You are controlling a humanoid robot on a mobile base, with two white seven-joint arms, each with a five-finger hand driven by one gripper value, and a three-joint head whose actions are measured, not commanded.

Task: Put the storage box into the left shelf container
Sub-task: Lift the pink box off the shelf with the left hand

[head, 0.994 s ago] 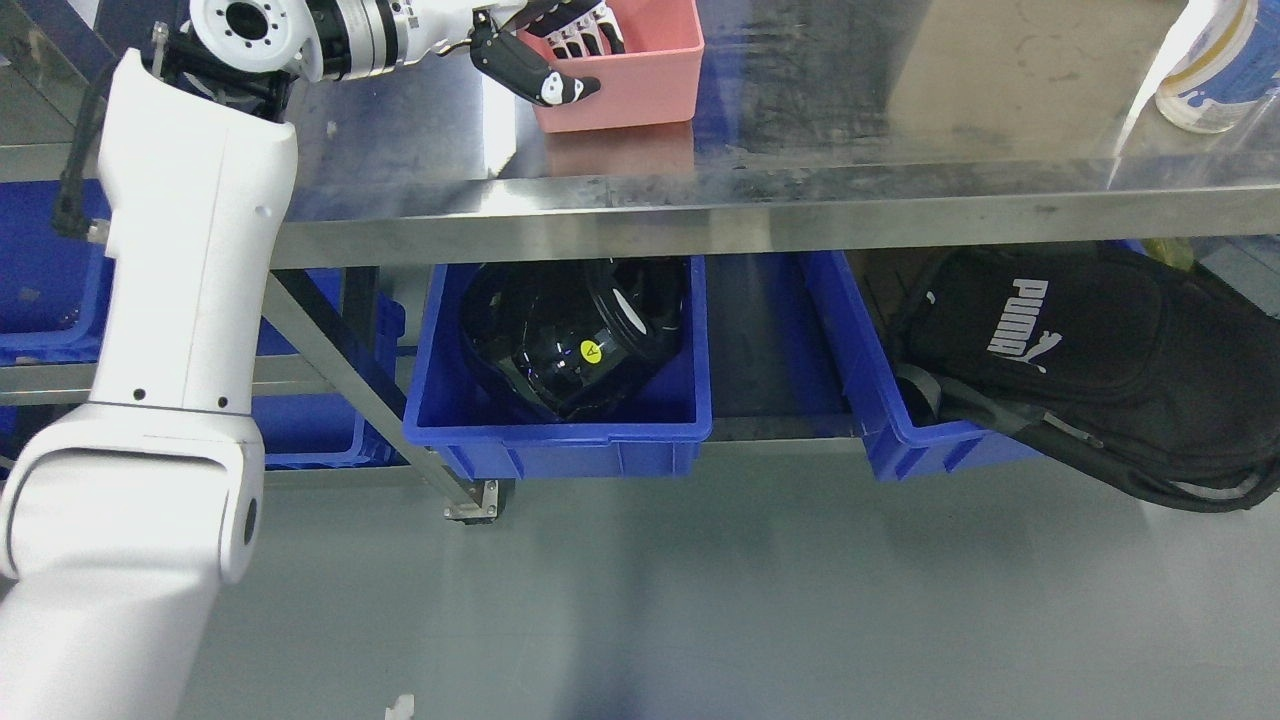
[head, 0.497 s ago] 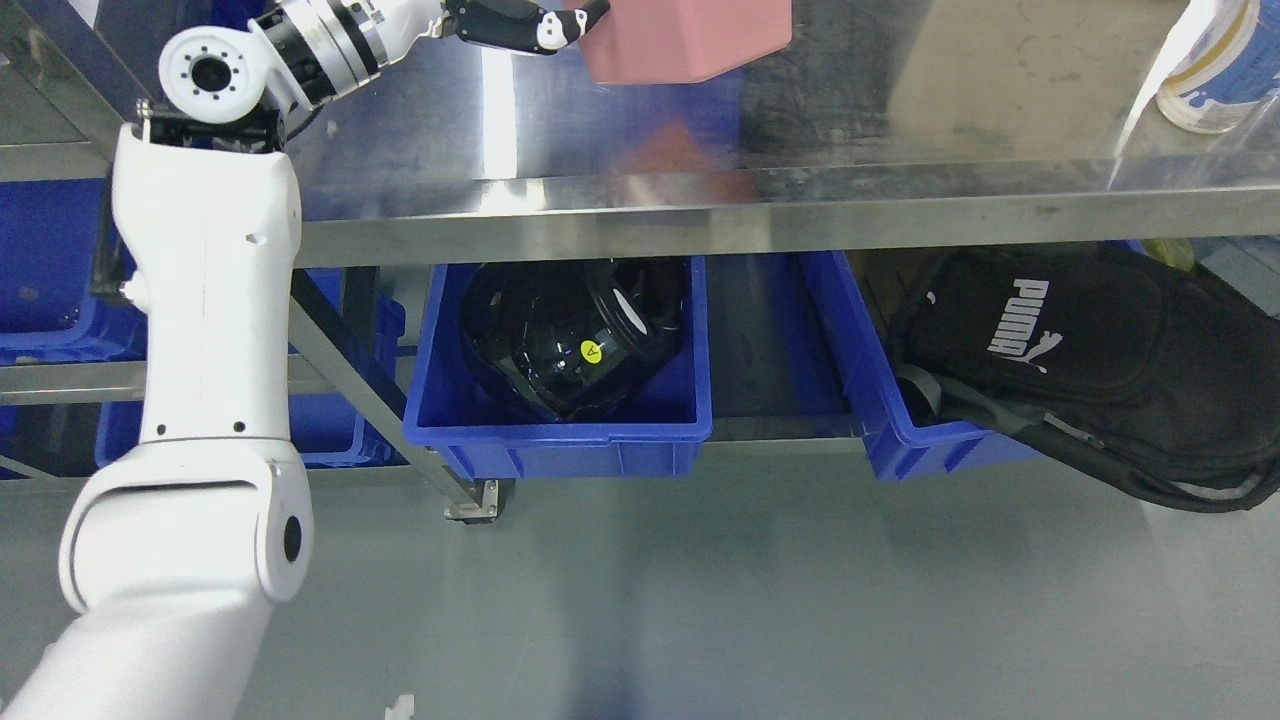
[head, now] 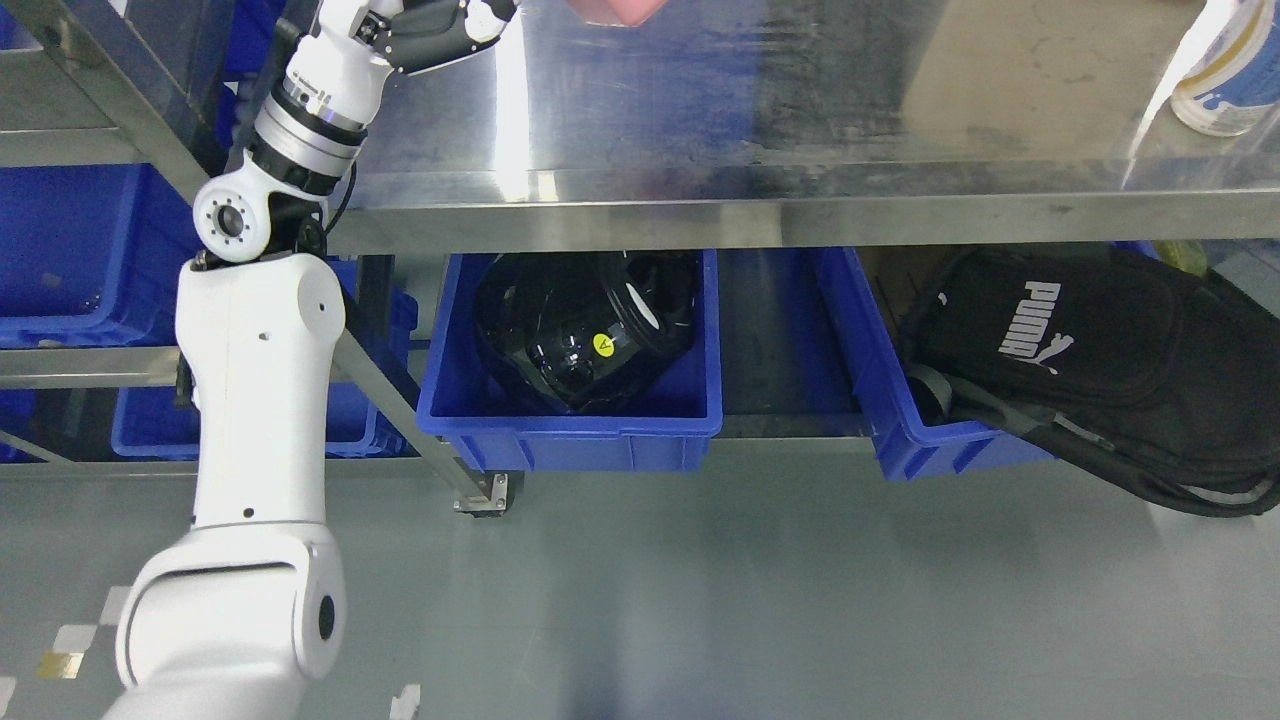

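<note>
Up at the top edge of my head view, the left hand [head: 445, 25] sits above the steel bench [head: 760, 130], its dark palm with white fingertips pointing right toward the pink storage box [head: 612, 10]. Only a thin sliver of that box shows, cut off by the top of the picture and blurred; it appears lifted off the bench surface. The fingers are clamped on the box.

My left arm [head: 255, 400] rises from the lower left, white forearm upright, with the silver wrist joint leaning up and right toward the hand. I see nothing of the right arm.

To the left, behind the arm, a metal shelf frame holds blue containers [head: 80, 250] on its levels. Under the bench, a blue bin [head: 570, 435] sits on the lower rail with a glossy black helmet [head: 585, 330] inside, carrying a small yellow sticker. Well to its right, another blue bin [head: 900, 420] holds a black bag [head: 1090, 360] with white lettering, the bag spilling over the bin's right side toward the floor. At the far right of the bench top stands a white and blue bottle [head: 1225, 75], partly cropped. The grey floor [head: 750, 600] fills the lower picture.
</note>
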